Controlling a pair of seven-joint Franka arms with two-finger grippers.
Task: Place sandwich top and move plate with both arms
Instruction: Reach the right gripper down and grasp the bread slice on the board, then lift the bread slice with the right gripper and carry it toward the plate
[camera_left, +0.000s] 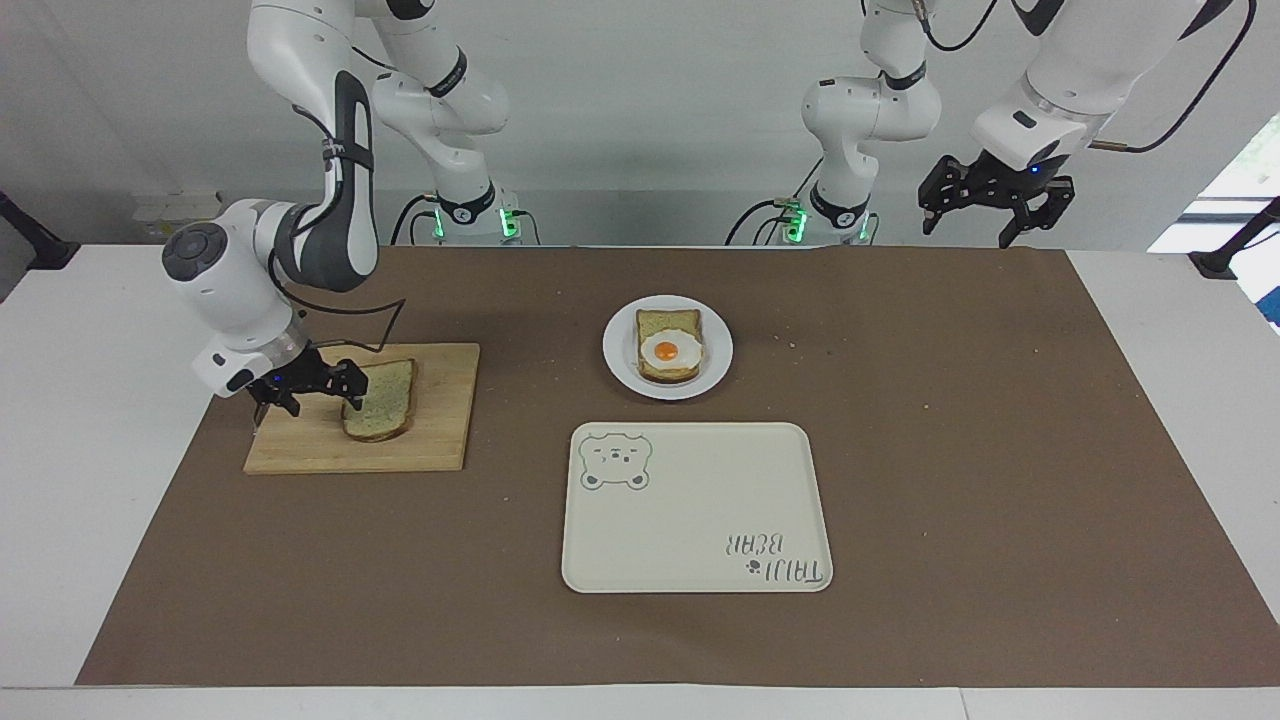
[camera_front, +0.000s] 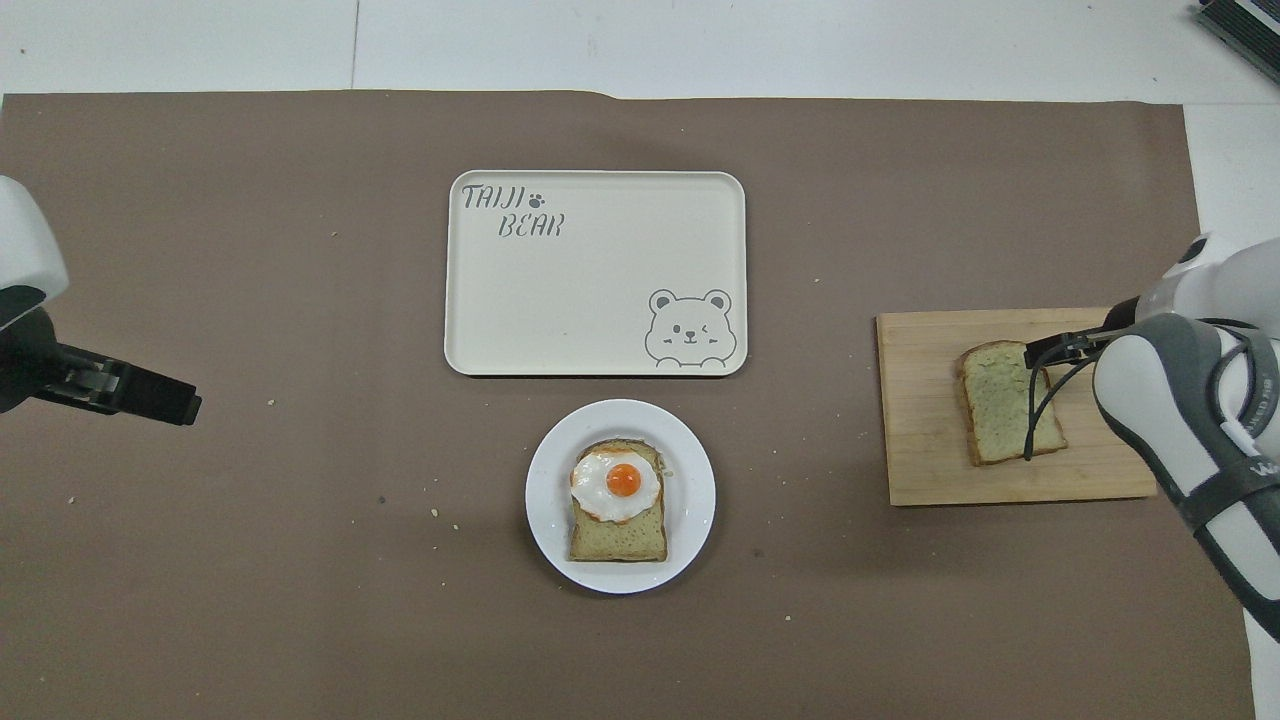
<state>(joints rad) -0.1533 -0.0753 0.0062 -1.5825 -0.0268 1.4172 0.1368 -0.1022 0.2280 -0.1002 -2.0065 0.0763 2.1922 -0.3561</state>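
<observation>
You have before you:
- two slices of pale, brown-crusted bread: one plain slice (camera_left: 380, 398), one slice bearing a fried egg (camera_left: 669, 350)
- one small round white plate (camera_left: 620, 362)
- one cream rectangular tray with a bear drawing (camera_left: 690, 510)
- one wooden cutting board (camera_left: 440, 420)
- one brown paper mat (camera_left: 1000, 450)
- two white jointed arms

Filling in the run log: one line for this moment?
right gripper: open, low at sandwich top on cutting board | left gripper: open, waiting raised | plate: egg bread, untouched

two white jointed arms (camera_left: 300, 130) with grey joints, black cables, black jaws, green-lit bases.
</observation>
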